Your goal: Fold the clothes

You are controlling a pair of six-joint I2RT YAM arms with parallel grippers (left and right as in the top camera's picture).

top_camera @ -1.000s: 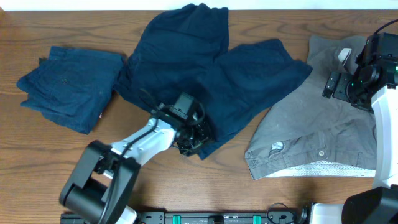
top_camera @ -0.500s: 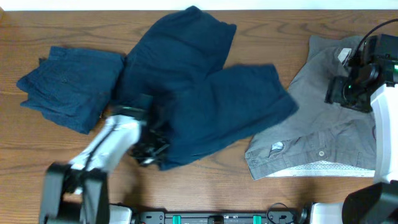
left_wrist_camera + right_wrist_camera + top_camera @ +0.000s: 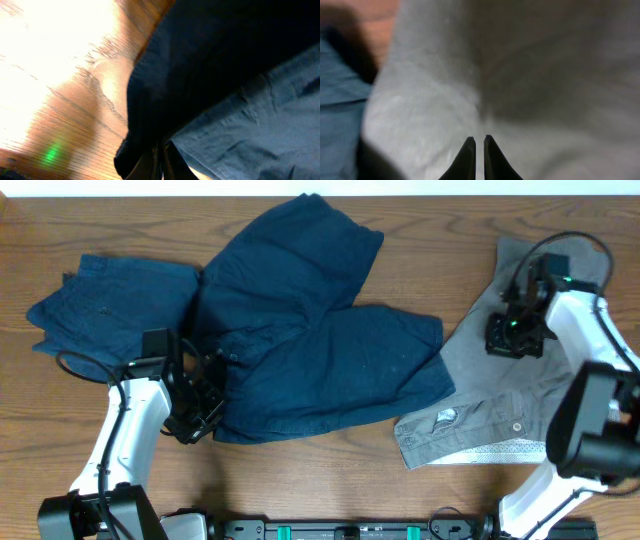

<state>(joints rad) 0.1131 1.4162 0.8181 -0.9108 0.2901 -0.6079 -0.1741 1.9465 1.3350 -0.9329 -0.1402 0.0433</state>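
Dark navy shorts lie spread across the middle of the table. My left gripper is shut on their left hem. In the left wrist view the fingers pinch a dark fold of the navy cloth just above the wood. Grey shorts with a pale waistband lining lie at the right. My right gripper hovers over their upper part. Its fingertips stand shut over the grey cloth, with no cloth visibly between them.
A folded pile of navy shorts lies at the far left, close to my left arm. The spread navy shorts overlap the grey pair's left edge. Bare wooden table runs along the front edge.
My left gripper has dragged the navy shorts' hem leftward across the table. The right gripper has closed and shifted left over the grey shorts.
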